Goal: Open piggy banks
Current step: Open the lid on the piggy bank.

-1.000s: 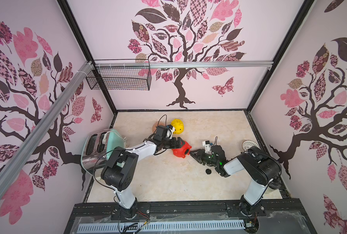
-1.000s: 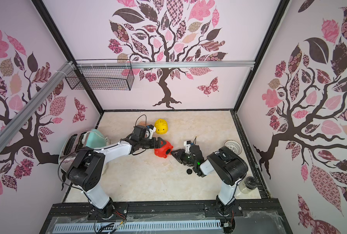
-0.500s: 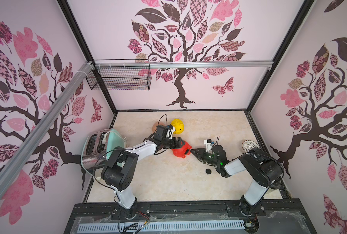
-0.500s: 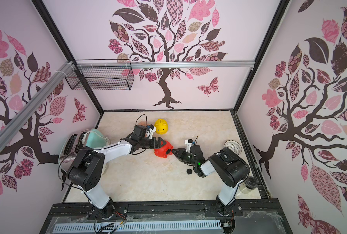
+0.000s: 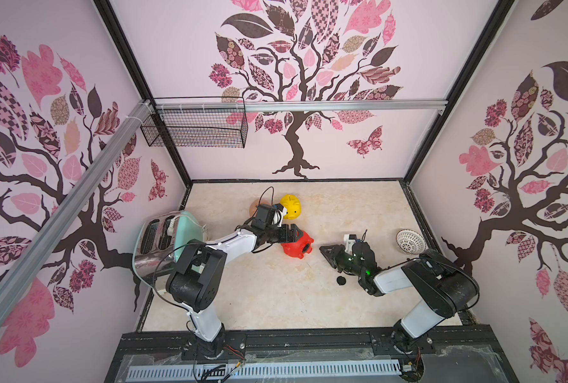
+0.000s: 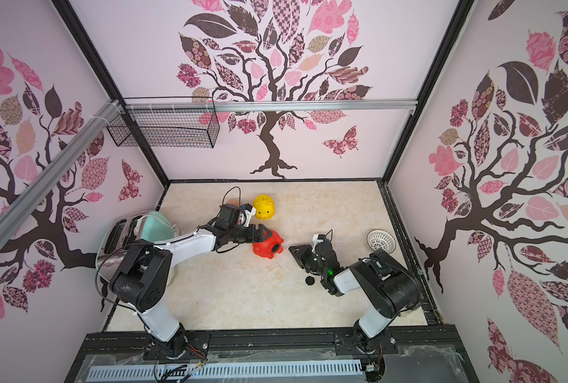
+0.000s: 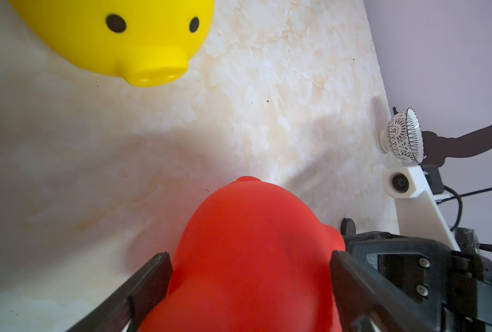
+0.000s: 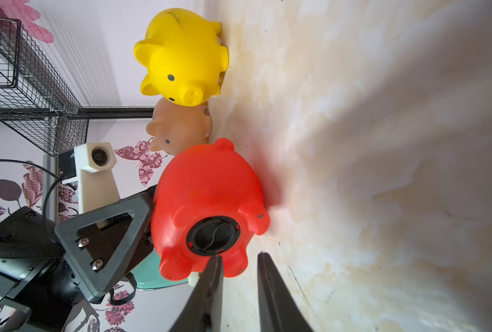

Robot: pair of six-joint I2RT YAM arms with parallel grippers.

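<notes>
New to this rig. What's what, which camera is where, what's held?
Two robot arms, left and right, work over a marble-look tabletop. Two pictures look down from overhead; two come from wrist cameras. The left end effector grips a glossy red plastic piggy bank turned on its side; the right end effector, empty and open, points at its black round belly plug. Nearby: a yellow plastic piggy bank, a half-hidden peach piggy bank, a loose black disc, a mint-green toaster, a white lattice bowl.

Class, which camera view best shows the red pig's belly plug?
The right wrist view: the plug faces the lens, large. Both top views show it tiny; the left wrist view shows only the red pig's back.
</notes>
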